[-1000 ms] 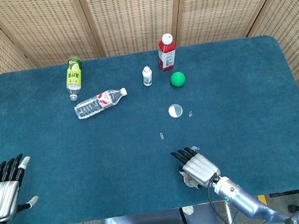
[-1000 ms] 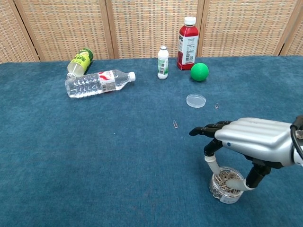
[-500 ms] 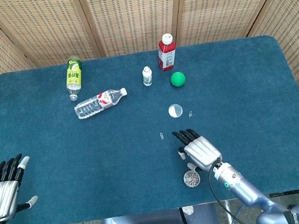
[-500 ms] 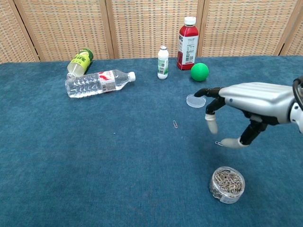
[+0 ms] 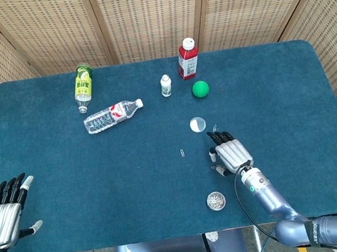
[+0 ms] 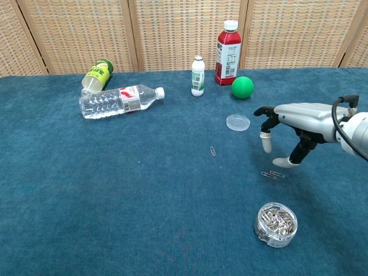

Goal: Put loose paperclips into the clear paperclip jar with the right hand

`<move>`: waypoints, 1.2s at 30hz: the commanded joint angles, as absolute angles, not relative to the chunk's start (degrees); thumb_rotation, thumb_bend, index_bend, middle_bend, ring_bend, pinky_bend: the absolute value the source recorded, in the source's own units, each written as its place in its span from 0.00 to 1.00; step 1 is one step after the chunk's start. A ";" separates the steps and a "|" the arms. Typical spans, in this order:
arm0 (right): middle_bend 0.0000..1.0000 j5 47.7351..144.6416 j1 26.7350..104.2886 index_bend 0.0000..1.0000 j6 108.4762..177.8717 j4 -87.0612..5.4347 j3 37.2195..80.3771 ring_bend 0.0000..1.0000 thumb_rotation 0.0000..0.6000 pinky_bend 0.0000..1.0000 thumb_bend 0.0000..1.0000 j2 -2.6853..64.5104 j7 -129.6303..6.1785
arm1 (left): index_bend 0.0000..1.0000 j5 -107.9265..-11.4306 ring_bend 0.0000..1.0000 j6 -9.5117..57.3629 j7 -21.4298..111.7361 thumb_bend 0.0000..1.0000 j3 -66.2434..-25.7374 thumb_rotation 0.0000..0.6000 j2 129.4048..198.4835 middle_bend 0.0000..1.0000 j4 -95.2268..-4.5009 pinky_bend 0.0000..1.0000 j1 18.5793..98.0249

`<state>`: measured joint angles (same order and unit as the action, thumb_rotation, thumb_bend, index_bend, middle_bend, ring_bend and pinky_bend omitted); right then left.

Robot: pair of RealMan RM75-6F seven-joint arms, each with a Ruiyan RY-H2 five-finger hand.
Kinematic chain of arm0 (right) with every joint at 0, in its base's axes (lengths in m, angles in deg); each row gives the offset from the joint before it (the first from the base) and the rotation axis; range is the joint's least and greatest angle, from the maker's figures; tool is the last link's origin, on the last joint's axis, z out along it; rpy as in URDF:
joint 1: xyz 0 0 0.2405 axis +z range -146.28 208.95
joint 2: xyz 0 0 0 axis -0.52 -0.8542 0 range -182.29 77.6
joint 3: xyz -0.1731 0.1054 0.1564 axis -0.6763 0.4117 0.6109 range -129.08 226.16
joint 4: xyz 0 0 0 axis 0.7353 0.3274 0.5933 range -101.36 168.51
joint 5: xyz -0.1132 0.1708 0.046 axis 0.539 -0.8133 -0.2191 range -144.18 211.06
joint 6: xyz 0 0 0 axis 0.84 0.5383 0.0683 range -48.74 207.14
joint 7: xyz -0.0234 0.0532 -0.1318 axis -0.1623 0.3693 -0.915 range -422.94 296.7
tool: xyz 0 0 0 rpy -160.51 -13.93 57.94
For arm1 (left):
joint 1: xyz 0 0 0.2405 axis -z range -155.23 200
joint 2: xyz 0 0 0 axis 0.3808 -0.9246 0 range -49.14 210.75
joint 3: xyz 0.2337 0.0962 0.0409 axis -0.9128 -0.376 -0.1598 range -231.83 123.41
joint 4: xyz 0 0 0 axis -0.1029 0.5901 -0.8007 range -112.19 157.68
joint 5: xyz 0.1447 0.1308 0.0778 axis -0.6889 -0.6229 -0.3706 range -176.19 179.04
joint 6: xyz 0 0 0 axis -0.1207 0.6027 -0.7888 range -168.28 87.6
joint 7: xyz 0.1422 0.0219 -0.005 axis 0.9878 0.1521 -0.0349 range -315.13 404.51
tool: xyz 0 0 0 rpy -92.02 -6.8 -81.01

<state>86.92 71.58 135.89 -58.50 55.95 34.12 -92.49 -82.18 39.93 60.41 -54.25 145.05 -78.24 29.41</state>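
The open paperclip jar point(image 6: 276, 223) stands lidless to receive clips; beyond it the right hand point(image 6: 296, 123) hovers empty, fingers spread, above two loose paperclips point(image 6: 272, 174), poised to pick.

Blue-carpeted table point(image 5: 46, 157), bearing two lying bottles point(image 5: 112, 115), red bottle point(image 5: 187, 58), small white bottle point(image 5: 166, 86), green ball point(image 5: 200, 89), clear lid point(image 5: 197, 124), paperclip jar point(image 6: 276, 223), loose paperclips point(image 6: 272, 174).

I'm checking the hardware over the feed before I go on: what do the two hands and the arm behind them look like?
Both hands are ribbed silver metal across the back. The right hand has black fingers and pale whitish tips on its lower digits; a black cable loops over its wrist, and a grey forearm follows. The left hand has the same silver back, black fingers and white tips.
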 commanded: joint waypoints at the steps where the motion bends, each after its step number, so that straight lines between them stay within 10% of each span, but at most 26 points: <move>1: 0.00 85.36 72.16 0.50 135.50 -56.51 56.41 0.00 1.00 0.07 0.30 35.78 -92.72 | 0.00 -82.16 0.00 39.92 60.52 0.00 -54.24 1.00 145.10 0.00 -78.25 0.00 29.43; 36: 0.00 85.11 72.07 0.50 133.80 -46.47 54.47 0.00 1.00 0.07 0.30 41.47 -92.44 | 0.00 -81.46 0.00 39.14 60.51 0.00 -54.21 1.00 145.27 0.00 -77.96 0.00 29.77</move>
<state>85.03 72.09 133.86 -46.65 54.50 41.35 -92.48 -81.46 39.14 60.51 -54.21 145.27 -77.96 29.77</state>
